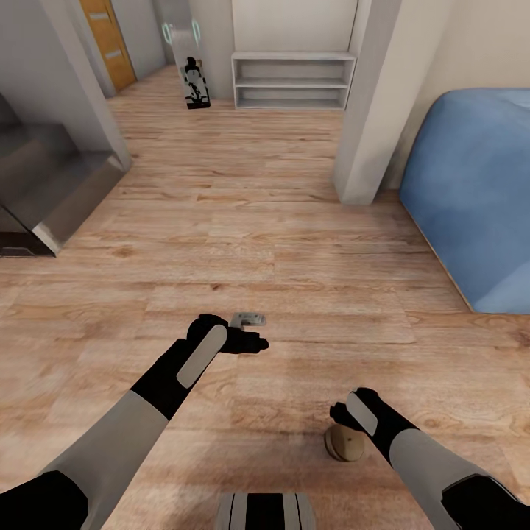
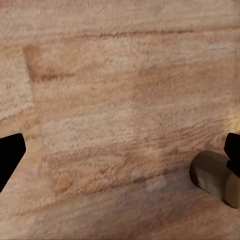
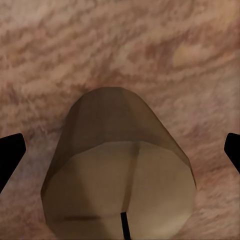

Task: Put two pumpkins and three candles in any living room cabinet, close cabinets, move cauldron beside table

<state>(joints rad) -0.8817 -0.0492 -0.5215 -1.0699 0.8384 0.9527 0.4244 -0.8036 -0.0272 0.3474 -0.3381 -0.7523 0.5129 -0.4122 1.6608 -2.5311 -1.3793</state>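
Right gripper (image 1: 344,417) hung low over the floor (image 1: 294,243), fingers spread wide, with a candle (image 1: 345,444) standing upright on the planks just beside and below it. In the right wrist view the candle (image 3: 117,170) sat squarely between the two dark fingertips (image 3: 10,155), its flat end and wick turned toward the camera; neither finger touched it. That centring looked deliberate: the hand seemed lined up to drop and close across the candle's round body.

Left gripper (image 1: 254,333) was held out ahead at mid-height, also open wide and empty, its fingers (image 2: 9,155) at the edges of its wrist view over bare planks. The candle (image 2: 216,177) showed at one side there, so this arm pointed down near the same spot, probably parked clear of the pick.

A blue couch (image 1: 471,199) stood to the right, a white shelf (image 1: 292,81) against the far wall, and a grey step (image 1: 44,184) to the left. The grasp had not yet been made, so most of the task seemed to remain.
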